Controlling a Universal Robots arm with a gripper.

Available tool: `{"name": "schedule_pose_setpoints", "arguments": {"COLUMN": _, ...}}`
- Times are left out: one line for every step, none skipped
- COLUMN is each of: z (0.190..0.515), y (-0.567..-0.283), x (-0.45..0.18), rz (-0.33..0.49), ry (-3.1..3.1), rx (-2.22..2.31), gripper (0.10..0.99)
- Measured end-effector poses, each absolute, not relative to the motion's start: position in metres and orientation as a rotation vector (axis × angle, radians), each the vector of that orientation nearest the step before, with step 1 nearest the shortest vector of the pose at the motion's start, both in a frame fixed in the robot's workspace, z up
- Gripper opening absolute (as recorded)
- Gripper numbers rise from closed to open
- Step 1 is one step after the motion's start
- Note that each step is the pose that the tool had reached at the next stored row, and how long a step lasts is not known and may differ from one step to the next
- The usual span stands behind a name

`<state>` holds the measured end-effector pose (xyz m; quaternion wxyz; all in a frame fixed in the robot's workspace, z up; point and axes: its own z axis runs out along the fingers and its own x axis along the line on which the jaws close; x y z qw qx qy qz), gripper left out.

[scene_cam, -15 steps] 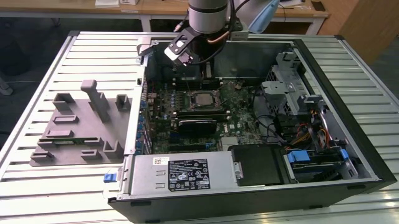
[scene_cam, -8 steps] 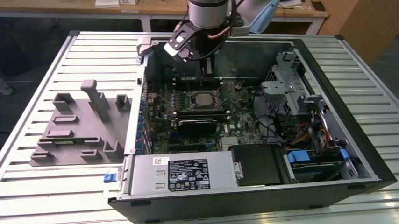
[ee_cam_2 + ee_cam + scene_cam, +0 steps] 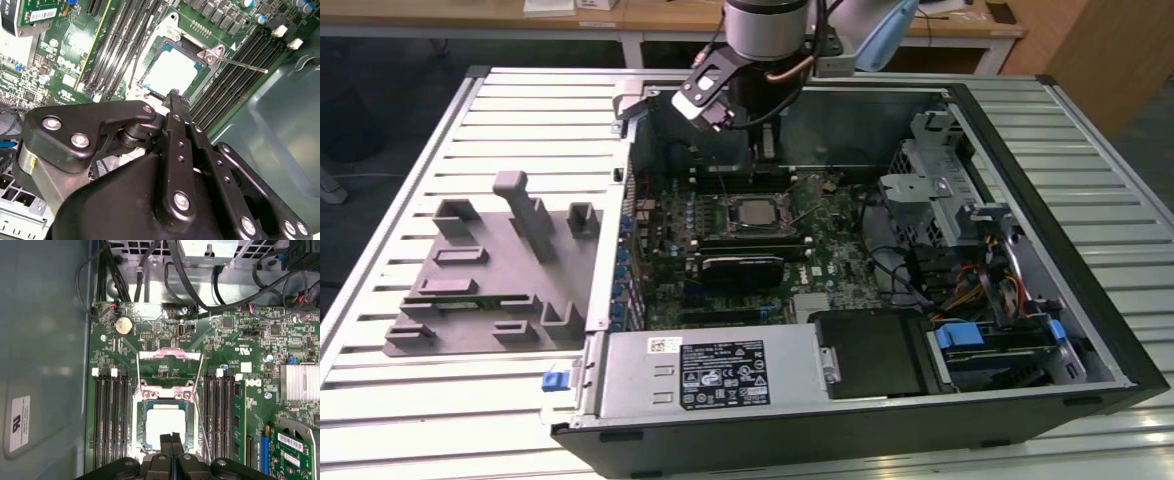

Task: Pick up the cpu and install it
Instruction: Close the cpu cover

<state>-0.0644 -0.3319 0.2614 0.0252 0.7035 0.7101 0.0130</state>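
Open computer case (image 3: 854,437) beside grey fixture tray (image 3: 491,272), slatted table (image 3: 414,425)

Bright even light; glare whitens the cpu (image 3: 170,74) in both wrist views.

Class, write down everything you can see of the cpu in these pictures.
The cpu is a small flat square chip with a pale, shiny silver-grey metal top. It lies level in its socket on the green motherboard, between two banks of memory slots. The socket's metal frame looks swung open beside it. In the first wrist view the hand, its tips shut, hangs over one edge. Whether it touches the chip cannot be told.
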Motion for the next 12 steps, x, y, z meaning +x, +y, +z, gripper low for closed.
{"name": "schedule_pose_setpoints", "arguments": {"z": 0.261, "y": -0.332, "x": -0.063, "rz": 0.041, "ry": 2.196, "rx": 2.175, "gripper": 0.106}}
{"name": "schedule_pose_setpoints", "arguments": {"z": 0.261, "y": -0.332, "x": -0.062, "rz": 0.041, "ry": 2.196, "rx": 2.175, "gripper": 0.106}}
{"name": "schedule_pose_setpoints", "arguments": {"z": 0.261, "y": -0.332, "x": -0.060, "rz": 0.041, "ry": 2.196, "rx": 2.175, "gripper": 0.106}}
{"name": "schedule_pose_setpoints", "arguments": {"z": 0.261, "y": -0.332, "x": -0.059, "rz": 0.041, "ry": 2.196, "rx": 2.175, "gripper": 0.106}}
{"name": "schedule_pose_setpoints", "arguments": {"z": 0.261, "y": -0.332, "x": -0.058, "rz": 0.041, "ry": 2.196, "rx": 2.175, "gripper": 0.106}}
{"name": "schedule_pose_setpoints", "arguments": {"z": 0.261, "y": -0.332, "x": -0.056, "rz": 0.041, "ry": 2.196, "rx": 2.175, "gripper": 0.106}}
{"name": "schedule_pose_setpoints", "arguments": {"z": 0.261, "y": -0.332, "x": -0.055, "rz": 0.041, "ry": 2.196, "rx": 2.175, "gripper": 0.106}}
{"name": "schedule_pose_setpoints", "arguments": {"z": 0.261, "y": -0.332, "x": -0.053, "rz": 0.041, "ry": 2.196, "rx": 2.175, "gripper": 0.106}}
{"name": "schedule_pose_setpoints", "arguments": {"z": 0.261, "y": -0.332, "x": -0.051, "rz": 0.041, "ry": 2.196, "rx": 2.175, "gripper": 0.106}}
{"name": "schedule_pose_setpoints", "arguments": {"z": 0.261, "y": -0.332, "x": -0.050, "rz": 0.041, "ry": 2.196, "rx": 2.175, "gripper": 0.106}}
{"name": "schedule_pose_setpoints", "arguments": {"z": 0.261, "y": -0.332, "x": -0.047, "rz": 0.041, "ry": 2.196, "rx": 2.175, "gripper": 0.106}}
{"name": "schedule_pose_setpoints", "arguments": {"z": 0.261, "y": -0.332, "x": -0.045, "rz": 0.041, "ry": 2.196, "rx": 2.175, "gripper": 0.106}}
